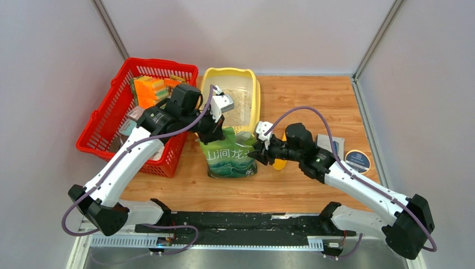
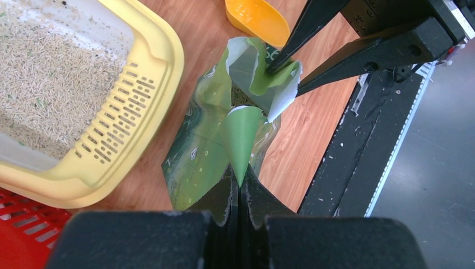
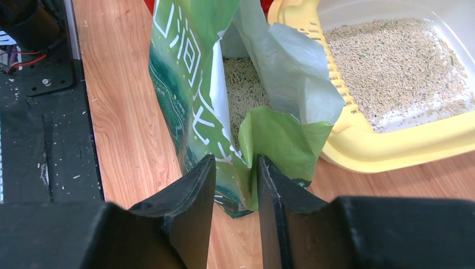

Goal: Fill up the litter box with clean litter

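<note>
The pale yellow litter box (image 1: 208,78) stands at the back middle with a layer of beige litter (image 1: 241,106) in it. The green pouch (image 1: 227,159) stands upright in front of it, its top open and litter (image 3: 243,89) showing inside. My left gripper (image 1: 215,128) is shut on the pouch's top flap (image 2: 242,134). My right gripper (image 3: 236,162) is open, its fingers (image 2: 302,33) straddling the opposite top edge of the pouch with a gap on one side. The box's slotted lip (image 2: 120,109) lies next to the pouch.
A red mesh basket (image 1: 106,120) with orange and green items stands left of the box. An orange scoop (image 2: 257,19) lies right of the pouch, under my right arm. A grey card (image 1: 330,143) and a round dark tin (image 1: 357,159) lie at the right. A black rail (image 1: 241,221) runs along the near edge.
</note>
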`<act>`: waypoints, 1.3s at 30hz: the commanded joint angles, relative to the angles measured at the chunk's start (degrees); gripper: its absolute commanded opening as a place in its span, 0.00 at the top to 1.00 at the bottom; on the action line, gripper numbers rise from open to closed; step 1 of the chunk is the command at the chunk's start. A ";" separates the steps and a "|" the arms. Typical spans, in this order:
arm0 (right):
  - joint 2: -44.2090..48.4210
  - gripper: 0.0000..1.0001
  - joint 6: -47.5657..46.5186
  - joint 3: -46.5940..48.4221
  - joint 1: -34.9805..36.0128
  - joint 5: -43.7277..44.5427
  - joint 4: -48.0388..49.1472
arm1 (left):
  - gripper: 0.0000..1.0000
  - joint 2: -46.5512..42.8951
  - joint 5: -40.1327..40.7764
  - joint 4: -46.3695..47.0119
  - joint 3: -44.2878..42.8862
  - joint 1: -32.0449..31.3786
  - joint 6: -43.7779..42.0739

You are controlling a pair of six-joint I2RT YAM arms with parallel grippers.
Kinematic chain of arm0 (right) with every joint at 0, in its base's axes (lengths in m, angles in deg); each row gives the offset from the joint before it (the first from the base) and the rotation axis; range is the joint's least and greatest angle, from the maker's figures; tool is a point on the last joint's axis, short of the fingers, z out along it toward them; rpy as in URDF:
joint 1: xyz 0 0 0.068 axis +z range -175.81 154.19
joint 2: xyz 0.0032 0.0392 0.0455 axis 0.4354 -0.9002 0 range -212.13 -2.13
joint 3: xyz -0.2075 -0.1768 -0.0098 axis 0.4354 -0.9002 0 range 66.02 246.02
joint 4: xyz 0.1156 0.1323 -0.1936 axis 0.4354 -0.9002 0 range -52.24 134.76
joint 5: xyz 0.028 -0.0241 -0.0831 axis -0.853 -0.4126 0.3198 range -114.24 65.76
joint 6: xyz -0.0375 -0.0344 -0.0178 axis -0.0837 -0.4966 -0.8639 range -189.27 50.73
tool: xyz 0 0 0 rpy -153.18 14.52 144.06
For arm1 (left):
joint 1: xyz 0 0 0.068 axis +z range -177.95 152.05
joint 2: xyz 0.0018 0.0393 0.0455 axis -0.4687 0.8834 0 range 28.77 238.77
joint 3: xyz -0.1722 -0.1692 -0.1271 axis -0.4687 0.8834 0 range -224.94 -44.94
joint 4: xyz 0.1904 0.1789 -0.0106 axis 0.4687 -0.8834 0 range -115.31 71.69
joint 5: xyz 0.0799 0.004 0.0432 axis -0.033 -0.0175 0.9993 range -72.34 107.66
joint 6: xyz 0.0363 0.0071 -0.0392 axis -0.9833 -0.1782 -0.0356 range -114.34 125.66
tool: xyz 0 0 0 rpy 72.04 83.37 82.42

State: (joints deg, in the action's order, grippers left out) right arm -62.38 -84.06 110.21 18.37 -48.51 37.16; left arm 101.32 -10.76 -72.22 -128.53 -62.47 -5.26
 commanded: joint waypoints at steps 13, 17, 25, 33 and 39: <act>-1.28 1.00 0.81 2.31 0.11 -1.13 3.73 | 0.39 -2.33 -5.87 11.02 -17.38 -0.63 4.68; -0.92 1.00 0.02 2.22 0.03 -1.13 3.55 | 0.37 1.78 3.80 10.05 -22.31 1.20 -1.90; 0.13 1.00 0.02 1.43 0.11 -1.39 4.52 | 0.62 14.71 2.24 4.79 -20.74 8.07 -8.33; 1.89 1.00 1.16 0.38 0.03 -1.22 4.61 | 0.80 24.12 -8.38 2.85 -16.96 7.28 -11.22; 1.89 1.00 1.25 -0.06 0.11 -0.60 4.96 | 0.85 26.94 -17.00 -0.04 -15.90 4.29 -14.39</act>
State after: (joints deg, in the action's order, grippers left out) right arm -62.77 -83.01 109.33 18.33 -49.26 37.75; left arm 128.71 -18.43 -70.49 -143.70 -55.85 -15.62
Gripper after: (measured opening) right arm 0.009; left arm 0.157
